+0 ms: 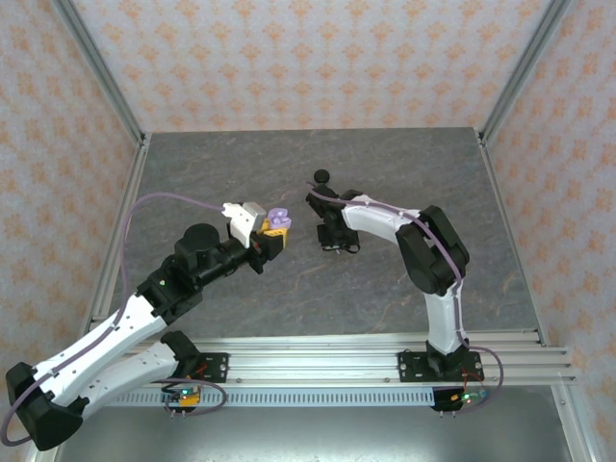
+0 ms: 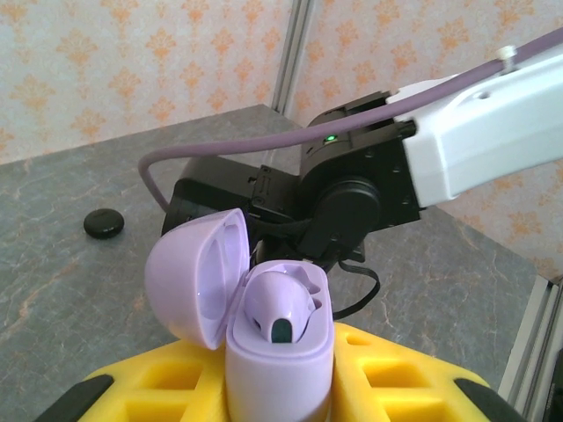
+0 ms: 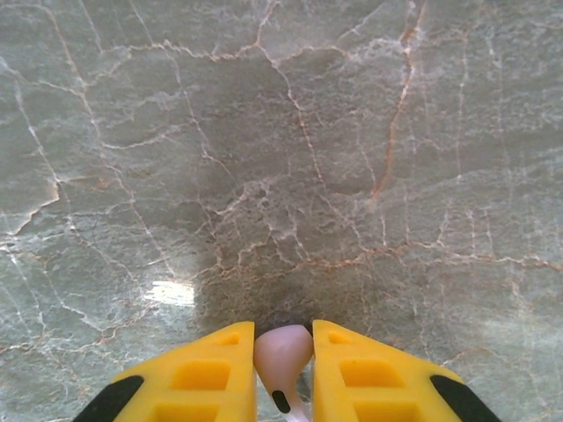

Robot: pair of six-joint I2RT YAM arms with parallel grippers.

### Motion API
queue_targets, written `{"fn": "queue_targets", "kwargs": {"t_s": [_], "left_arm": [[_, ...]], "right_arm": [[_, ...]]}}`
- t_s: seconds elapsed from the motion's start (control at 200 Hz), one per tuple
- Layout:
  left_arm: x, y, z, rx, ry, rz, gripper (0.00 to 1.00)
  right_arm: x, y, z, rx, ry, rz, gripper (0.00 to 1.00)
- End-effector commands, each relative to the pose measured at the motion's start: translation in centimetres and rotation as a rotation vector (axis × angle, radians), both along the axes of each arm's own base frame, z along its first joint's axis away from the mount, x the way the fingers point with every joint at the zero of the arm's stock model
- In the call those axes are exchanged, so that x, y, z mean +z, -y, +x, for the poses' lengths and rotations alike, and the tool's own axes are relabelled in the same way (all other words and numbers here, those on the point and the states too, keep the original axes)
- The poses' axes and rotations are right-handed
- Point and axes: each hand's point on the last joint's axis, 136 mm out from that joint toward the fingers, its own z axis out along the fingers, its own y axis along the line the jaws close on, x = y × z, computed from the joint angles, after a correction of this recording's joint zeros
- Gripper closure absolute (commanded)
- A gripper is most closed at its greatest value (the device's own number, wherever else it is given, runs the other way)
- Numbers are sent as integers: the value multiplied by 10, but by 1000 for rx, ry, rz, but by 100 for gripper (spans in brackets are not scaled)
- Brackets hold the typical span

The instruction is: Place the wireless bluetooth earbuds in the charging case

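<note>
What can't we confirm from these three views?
- Left wrist: second socket of the open lilac plastic charging case, hidden behind the seated lilac earbud.
- Right wrist: stem of the pinched pale lilac earbud, cut by the bottom edge.
- Top: round black object, too small to identify.

Bright, even light from above leaves a small glare patch and soft shadow on the table (image 3: 167,293).

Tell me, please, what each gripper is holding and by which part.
Left fingers clamp the open lilac charging case by its lower body; right fingers pinch a lilac earbud by its head.
</note>
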Motion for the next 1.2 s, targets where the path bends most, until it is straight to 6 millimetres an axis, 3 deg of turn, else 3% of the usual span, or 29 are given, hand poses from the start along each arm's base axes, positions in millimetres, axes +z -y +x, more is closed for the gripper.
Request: {"fn": "queue_targets", "kwargs": {"t_s": [0.0,0.345,0.596,0.861,1.196], "left_arm": [[-9,0,12,48,-20,-28,73],[-47,9,41,131,-95,-72,72],[-65,9,60,192,-125,-107,72],[-66,12,71,191,-111,-176,71],[-54,30,65,77,-33,-258,71]], "right_arm": [[15,8,9,-52,80,32,81],[56,8,13,-74,243,157,82],[109,-3,9,-53,370,346,82],[178,-19,-1,11,505,577,82],[253,-39,-19,153,632,808,82]]}}
